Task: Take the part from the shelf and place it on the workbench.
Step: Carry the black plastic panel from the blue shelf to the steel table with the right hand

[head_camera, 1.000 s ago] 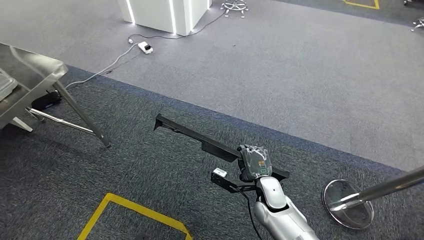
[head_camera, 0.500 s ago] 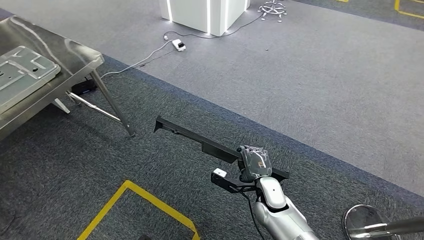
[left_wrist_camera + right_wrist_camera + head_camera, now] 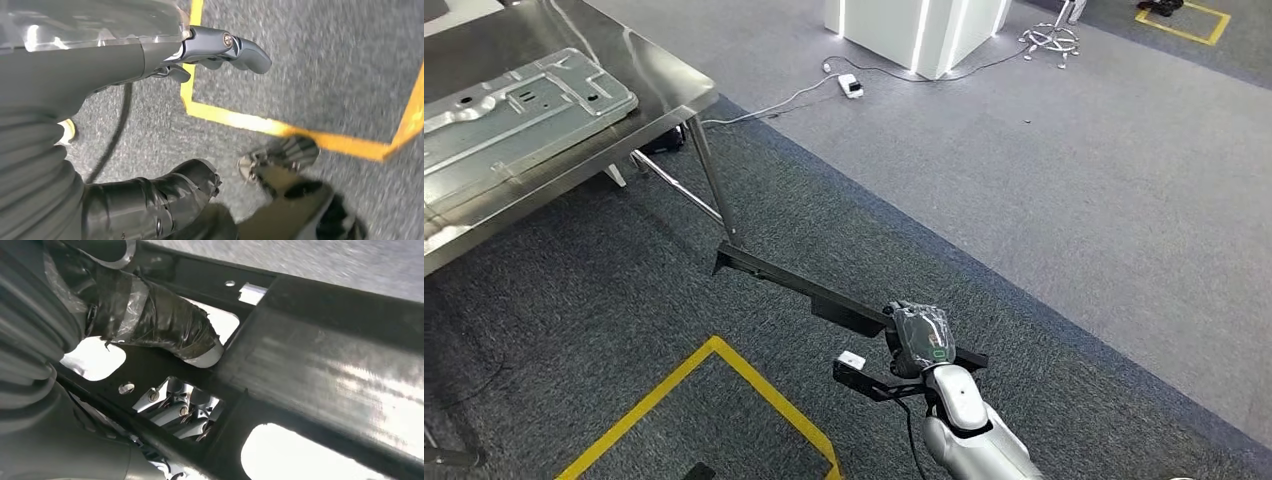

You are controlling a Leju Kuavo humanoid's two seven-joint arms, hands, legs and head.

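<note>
The part (image 3: 794, 285) is a long black metal bar with cut-outs, held level above the carpet. My right hand (image 3: 919, 338) grips it near its right end, fingers wrapped over the top. In the right wrist view the thumb (image 3: 160, 325) presses on the part (image 3: 320, 375), and fingers show through a cut-out. The steel workbench (image 3: 659, 65) stands at the upper left, beyond the part's far tip, with a grey sheet-metal panel (image 3: 514, 110) lying on it. My left hand (image 3: 125, 60) hangs over the floor, fingers apart, holding nothing.
The workbench leg (image 3: 714, 190) stands just behind the part's far tip. Yellow floor tape (image 3: 714, 365) marks a box on the dark carpet below. A white lit pillar (image 3: 919, 30), a power strip (image 3: 852, 85) with its cable and a chair base (image 3: 1049, 38) lie far off.
The whole view has swung: the workbench and its panel have come well into view at the upper left. My right hand still holds the part the same way.
</note>
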